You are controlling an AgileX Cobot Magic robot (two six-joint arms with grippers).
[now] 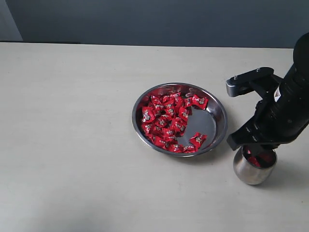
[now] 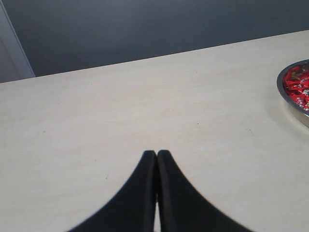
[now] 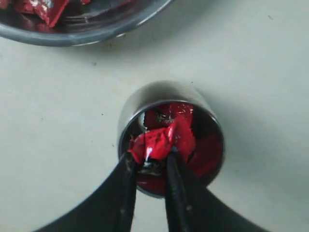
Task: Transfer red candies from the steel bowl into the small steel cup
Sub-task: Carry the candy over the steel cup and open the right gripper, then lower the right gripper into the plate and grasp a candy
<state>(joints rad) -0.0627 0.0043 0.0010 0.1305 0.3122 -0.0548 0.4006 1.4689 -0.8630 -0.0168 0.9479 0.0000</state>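
The steel bowl [image 1: 206, 123] sits mid-table with many red candies [image 1: 166, 121] heaped mostly on its left side. To its right stands the small steel cup [image 1: 251, 173], which has red candies [image 3: 208, 153] inside. My right gripper [image 3: 150, 162] hangs directly over the cup's mouth, shut on one red candy [image 3: 165, 139] held at its fingertips. In the exterior view the right gripper [image 1: 257, 152] hides part of the cup's mouth. My left gripper [image 2: 157, 153] is shut and empty above bare table, with the bowl's edge [image 2: 289, 99] off to one side.
The bowl's rim [image 3: 96, 36] lies close to the cup in the right wrist view. The pale tabletop [image 1: 72, 121] runs wide to the left of the bowl. A dark wall [image 1: 154, 19] backs the table's far edge.
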